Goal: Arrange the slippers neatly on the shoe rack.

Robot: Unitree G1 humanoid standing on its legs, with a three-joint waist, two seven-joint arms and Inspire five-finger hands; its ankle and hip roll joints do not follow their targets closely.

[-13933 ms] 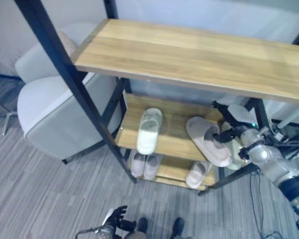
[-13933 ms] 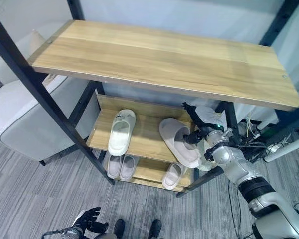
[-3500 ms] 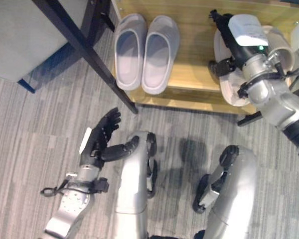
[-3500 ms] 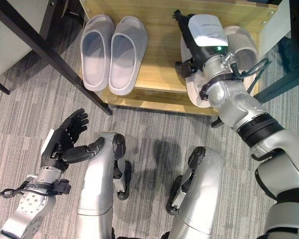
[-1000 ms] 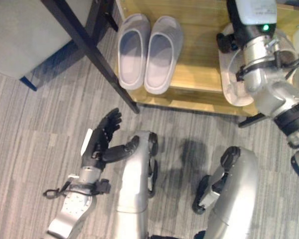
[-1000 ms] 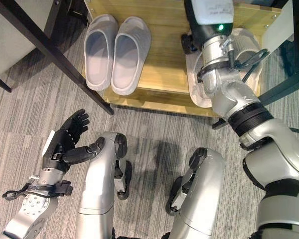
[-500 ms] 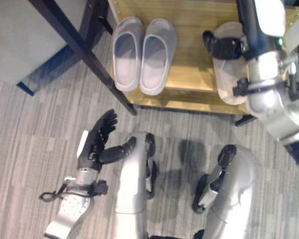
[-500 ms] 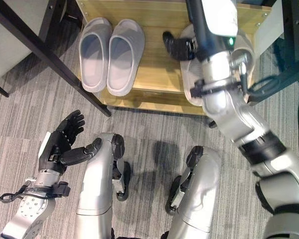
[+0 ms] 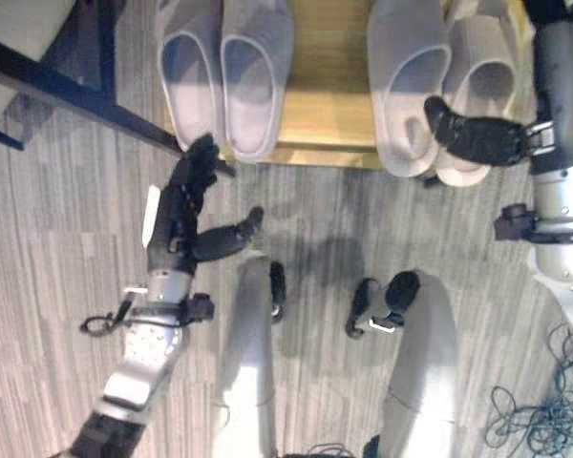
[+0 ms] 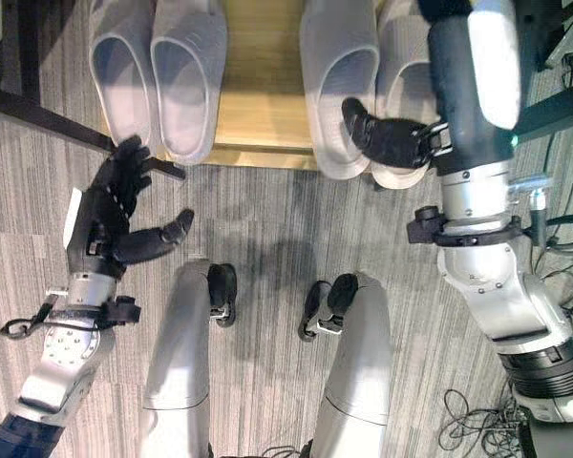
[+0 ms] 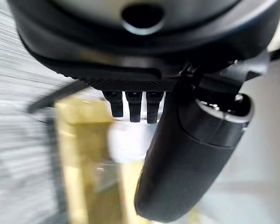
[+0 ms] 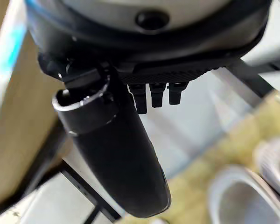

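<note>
R hand (image 10: 393, 140), fingers loose, over slippers (image 10: 341, 86) at rack (image 10: 261, 91) front-right edge. L hand (image 10: 110, 219) open, front-left corner.

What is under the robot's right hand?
Under the right hand lie two pale slippers side by side on the wooden shelf. The hand covers part of their heel ends, so whether it touches them is hidden.

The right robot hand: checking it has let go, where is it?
In the eye views, the right robot hand hangs at the right, over the front ends of the right pair of slippers on the bottom shelf, fingers relaxed and holding nothing.
</note>
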